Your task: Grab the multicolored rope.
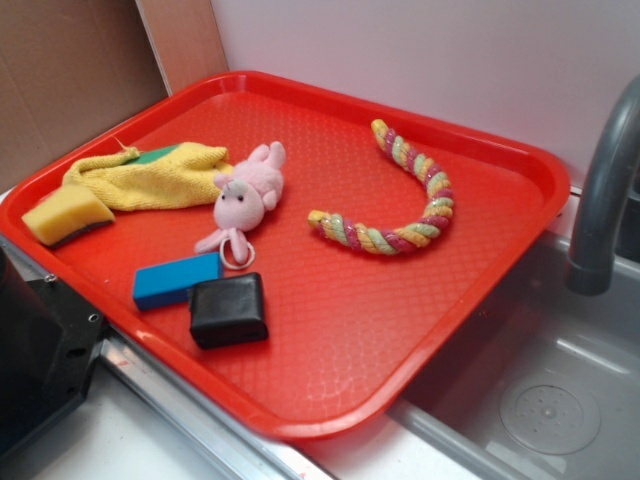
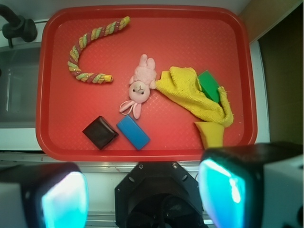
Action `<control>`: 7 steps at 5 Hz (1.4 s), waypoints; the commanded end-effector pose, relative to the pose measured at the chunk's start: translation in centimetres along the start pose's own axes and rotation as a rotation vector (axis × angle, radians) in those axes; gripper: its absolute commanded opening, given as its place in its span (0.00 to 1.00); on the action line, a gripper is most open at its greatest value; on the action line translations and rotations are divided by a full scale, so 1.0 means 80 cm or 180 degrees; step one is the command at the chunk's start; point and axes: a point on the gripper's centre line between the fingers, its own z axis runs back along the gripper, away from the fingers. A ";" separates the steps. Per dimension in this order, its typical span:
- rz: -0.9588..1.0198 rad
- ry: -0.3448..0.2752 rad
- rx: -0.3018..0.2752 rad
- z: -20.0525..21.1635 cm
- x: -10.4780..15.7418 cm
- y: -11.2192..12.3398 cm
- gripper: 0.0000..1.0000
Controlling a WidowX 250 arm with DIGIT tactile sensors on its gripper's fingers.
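The multicolored rope [image 1: 438, 195] is a thick twisted hook of yellow, pink, pale green and white strands. It lies curved on the far right part of the red tray [image 1: 350, 310]. In the wrist view the multicolored rope [image 2: 74, 56] sits in the upper left of the tray [image 2: 190, 42]. My gripper [image 2: 142, 194] hovers high over the tray's near edge, well away from the rope. Its two fingers stand wide apart at the bottom corners with nothing between them. The exterior view does not show the gripper.
On the tray lie a pink plush bunny [image 1: 245, 195], a yellow towel [image 1: 150, 175] over a green piece [image 2: 209, 85], a yellow sponge [image 1: 65, 215], a blue block [image 1: 177, 280] and a black block [image 1: 229, 310]. A sink [image 1: 540, 400] with a grey faucet [image 1: 605, 190] adjoins the tray.
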 end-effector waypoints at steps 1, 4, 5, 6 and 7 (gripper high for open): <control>0.0000 0.0000 0.0000 0.000 0.000 0.000 1.00; 0.0737 -0.0111 0.0304 -0.189 0.120 -0.075 1.00; 0.0843 -0.0165 0.0033 -0.210 0.149 -0.112 1.00; 0.0836 -0.0022 -0.0091 -0.229 0.185 -0.134 1.00; 0.0471 0.0013 -0.0228 -0.245 0.204 -0.158 1.00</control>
